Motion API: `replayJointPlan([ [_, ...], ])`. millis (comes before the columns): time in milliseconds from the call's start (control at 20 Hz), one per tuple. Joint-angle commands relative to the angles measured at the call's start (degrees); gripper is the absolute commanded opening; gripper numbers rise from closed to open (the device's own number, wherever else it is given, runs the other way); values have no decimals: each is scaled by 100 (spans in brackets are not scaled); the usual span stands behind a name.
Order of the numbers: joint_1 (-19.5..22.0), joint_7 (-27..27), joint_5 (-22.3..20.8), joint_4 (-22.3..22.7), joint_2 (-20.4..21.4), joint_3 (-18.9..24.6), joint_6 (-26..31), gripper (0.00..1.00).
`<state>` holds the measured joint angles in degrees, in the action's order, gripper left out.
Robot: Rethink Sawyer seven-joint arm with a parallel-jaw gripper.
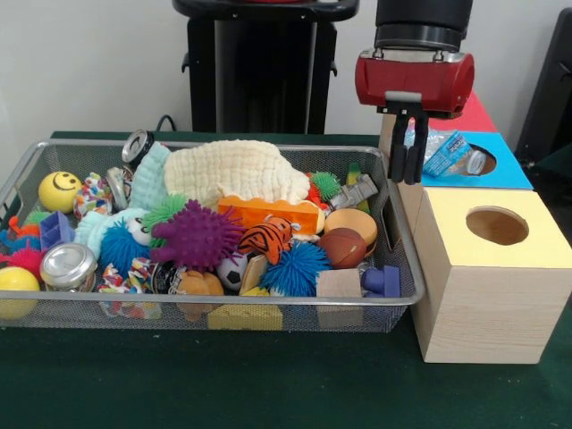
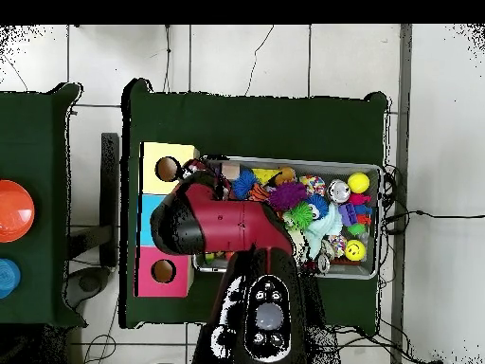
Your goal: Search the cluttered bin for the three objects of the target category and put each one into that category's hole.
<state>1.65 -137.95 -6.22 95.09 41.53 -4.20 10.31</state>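
Observation:
The silver wire-mesh bin (image 1: 179, 304) is packed with toys: a cream cloth (image 1: 237, 170), a purple spiky ball (image 1: 197, 234), a yellow smiley ball (image 1: 59, 190), a striped tiger toy (image 1: 266, 237) and a metal can (image 1: 68, 264). Three wooden boxes stand to its right, topped yellow (image 1: 536, 255), blue (image 1: 514, 170) and red (image 1: 475, 114). My gripper (image 1: 407, 179) hangs over the bin's right rim, beside the blue box. A crumpled clear plastic bottle (image 1: 451, 150) lies tilted on the blue box's hole, its left end behind the gripper. In the overhead view my arm (image 2: 227, 227) hides the gripper.
The yellow box has a round hole (image 1: 497, 225) in its top. The black pedestal (image 1: 259, 71) stands behind the bin. In the overhead view the bin (image 2: 381, 223) fills the table's right half, and an orange disc (image 2: 14, 210) lies on a side table.

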Motion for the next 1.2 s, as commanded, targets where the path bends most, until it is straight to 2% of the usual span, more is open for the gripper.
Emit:
replayJointPlan([
  [50,439,301,-206,719,122,677,821,0],
  [300,1006,1094,-388,965,272,1446,1277,0],
  [750,1371,1172,-580,1270,314,2091,1471,0],
  [950,1737,1353,-555,1342,164,2587,1746,0],
  [1200,1913,1308,-659,1397,148,2929,1838,0],
])
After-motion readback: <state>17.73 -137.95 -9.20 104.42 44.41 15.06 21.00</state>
